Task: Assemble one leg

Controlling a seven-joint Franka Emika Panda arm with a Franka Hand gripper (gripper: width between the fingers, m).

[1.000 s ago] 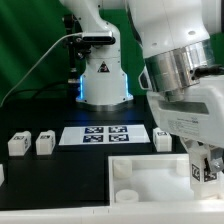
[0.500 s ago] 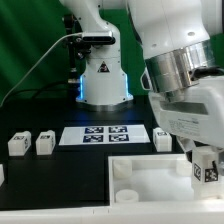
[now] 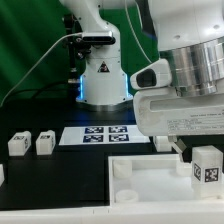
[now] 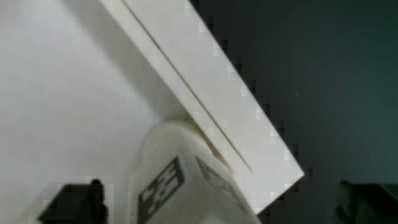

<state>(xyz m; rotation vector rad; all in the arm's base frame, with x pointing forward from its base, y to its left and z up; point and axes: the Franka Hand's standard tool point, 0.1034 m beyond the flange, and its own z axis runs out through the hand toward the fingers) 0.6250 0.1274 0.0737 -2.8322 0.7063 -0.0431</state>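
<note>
A leg point(image 3: 207, 166), a small white block with a black-and-white tag, stands at the near corner of the white tray point(image 3: 150, 178) on the exterior view's right. My gripper point(image 3: 203, 152) hangs over it with the fingers on either side. In the wrist view the leg point(image 4: 178, 180) lies between my two dark fingertips point(image 4: 75, 200), with a gap on each side. The jaws stand wide and do not touch it. The tray's wall point(image 4: 199, 85) runs diagonally beside the leg.
Two loose legs point(image 3: 18, 144) point(image 3: 44, 143) stand on the exterior view's left, and a third point(image 3: 163, 140) behind the tray. The marker board point(image 3: 105, 134) lies mid-table. The robot base point(image 3: 103, 80) stands behind it. A cable runs at the back left.
My wrist has turned about the leg and the arm's housing now fills more of the view. The leg stays at the tray's corner and shows more of its tag.
</note>
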